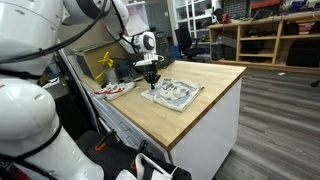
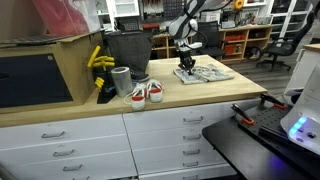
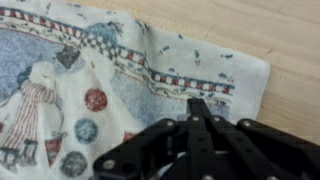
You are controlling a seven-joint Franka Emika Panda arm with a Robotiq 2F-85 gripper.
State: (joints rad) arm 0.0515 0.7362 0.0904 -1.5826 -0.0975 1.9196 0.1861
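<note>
A light cloth (image 3: 90,90) printed with a snowman and a patterned border lies flat on the wooden counter (image 3: 290,40). It shows in both exterior views (image 1: 178,94) (image 2: 207,72). My gripper (image 3: 197,104) has its black fingers pressed together, with the tips down on or just above the cloth near its bordered edge. No fold of cloth shows between the fingers. In both exterior views the gripper (image 1: 152,82) (image 2: 186,63) stands upright over the cloth's left end.
A pair of red-and-white shoes (image 2: 145,93) (image 1: 115,89) lies beside the cloth. A grey cup (image 2: 121,80), a black bin (image 2: 127,50) and a yellow object (image 2: 97,58) stand behind them. The counter edge (image 1: 215,110) drops off close to the cloth.
</note>
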